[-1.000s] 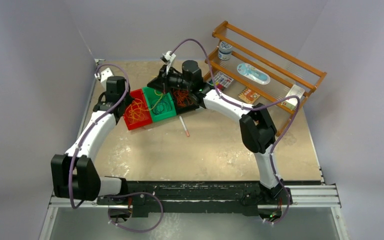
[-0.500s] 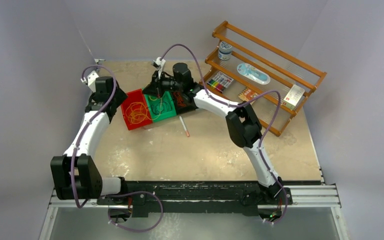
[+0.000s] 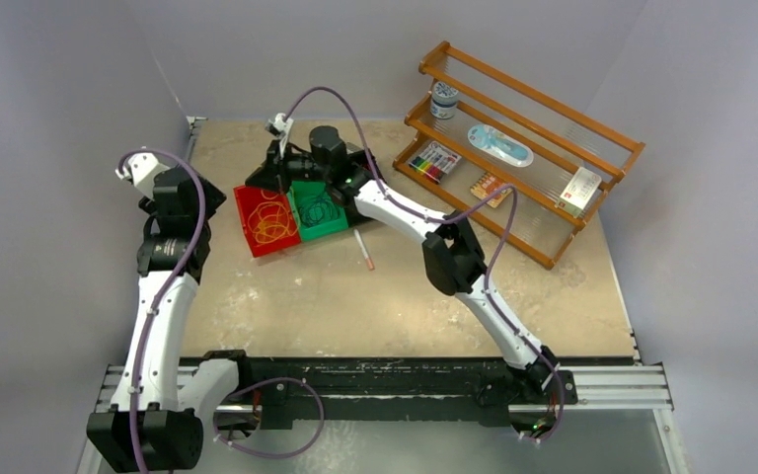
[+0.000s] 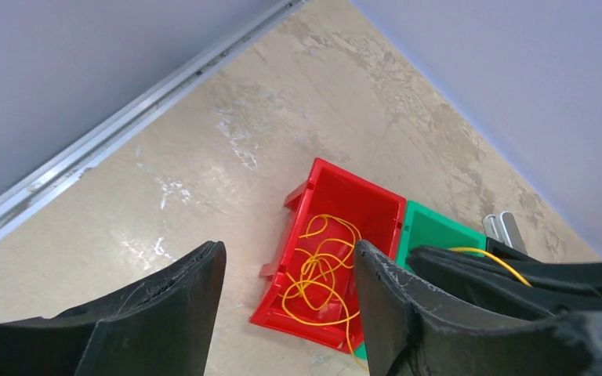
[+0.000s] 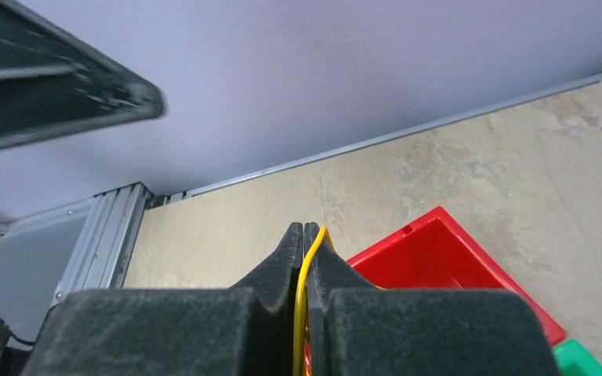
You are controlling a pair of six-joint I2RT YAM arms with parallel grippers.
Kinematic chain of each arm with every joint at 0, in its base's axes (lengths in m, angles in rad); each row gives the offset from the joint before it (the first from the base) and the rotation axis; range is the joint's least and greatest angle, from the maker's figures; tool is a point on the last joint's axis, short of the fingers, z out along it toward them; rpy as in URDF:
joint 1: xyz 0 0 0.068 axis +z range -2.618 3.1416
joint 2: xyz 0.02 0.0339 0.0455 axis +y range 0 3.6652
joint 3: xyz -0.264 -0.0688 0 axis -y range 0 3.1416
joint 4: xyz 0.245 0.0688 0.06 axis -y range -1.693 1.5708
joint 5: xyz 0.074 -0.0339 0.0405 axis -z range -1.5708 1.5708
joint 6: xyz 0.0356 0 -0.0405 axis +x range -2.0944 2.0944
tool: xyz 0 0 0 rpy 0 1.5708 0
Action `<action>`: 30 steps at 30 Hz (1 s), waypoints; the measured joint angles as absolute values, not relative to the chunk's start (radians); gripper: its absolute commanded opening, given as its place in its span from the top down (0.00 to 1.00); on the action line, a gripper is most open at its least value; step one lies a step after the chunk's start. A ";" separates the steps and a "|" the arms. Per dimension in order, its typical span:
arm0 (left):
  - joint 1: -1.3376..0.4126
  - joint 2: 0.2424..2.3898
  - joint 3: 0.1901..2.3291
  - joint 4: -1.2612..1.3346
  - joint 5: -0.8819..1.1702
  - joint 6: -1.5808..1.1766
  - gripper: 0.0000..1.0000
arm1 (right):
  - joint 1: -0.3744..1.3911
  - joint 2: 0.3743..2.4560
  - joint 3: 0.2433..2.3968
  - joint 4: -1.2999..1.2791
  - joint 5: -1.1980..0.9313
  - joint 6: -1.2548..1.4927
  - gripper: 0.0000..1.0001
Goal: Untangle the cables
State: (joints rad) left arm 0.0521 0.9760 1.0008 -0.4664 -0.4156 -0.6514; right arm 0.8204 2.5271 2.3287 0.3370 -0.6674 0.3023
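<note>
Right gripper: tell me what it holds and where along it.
A yellow cable, one strand pinched between the right gripper's closed fingertips; where along it is hidden.

The yellow cable [image 5: 304, 305] pinched in the right gripper [image 5: 304, 231] ran out of the bottom edge, its end unseen. The green bin [image 5: 596, 362] showed only a corner there; from above, the right arm [image 3: 395, 209] hid part of it.

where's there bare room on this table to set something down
Widest: the bare table between the pen and the arm bases. Also the far left corner behind the red bin. Crowded: the green bin beside it under the right arm, and the rack along the right.
</note>
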 measured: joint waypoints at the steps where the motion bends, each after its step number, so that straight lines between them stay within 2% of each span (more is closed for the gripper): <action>1: 0.052 0.962 1.001 -0.474 -0.424 -0.644 0.39 | 0.826 2.550 2.354 0.334 -0.661 0.305 1.00; 9: 0.052 0.944 0.982 -0.505 -0.443 -0.617 0.39 | 0.863 2.690 2.421 0.296 -0.558 0.313 0.99; 14: 0.052 0.944 0.967 -0.516 -0.443 -0.611 0.39 | 0.871 2.712 2.414 0.274 -0.503 0.305 0.70; 18: 0.052 0.943 0.966 -0.517 -0.443 -0.608 0.38 | 0.870 2.700 2.392 0.299 -0.482 0.294 0.55; 24: 0.052 0.942 0.965 -0.517 -0.439 -0.608 0.38 | 0.869 2.652 2.329 0.314 -0.460 0.273 0.48; 30: 0.052 0.947 0.944 -0.513 -0.402 -0.605 0.38 | 0.868 2.512 2.200 0.337 -0.454 0.219 0.41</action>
State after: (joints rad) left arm 0.0521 0.9474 0.9440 -0.5129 -0.4019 -0.6052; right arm 0.8684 2.5122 2.1998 0.3367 -0.4538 0.2192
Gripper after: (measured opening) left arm 0.618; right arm 0.573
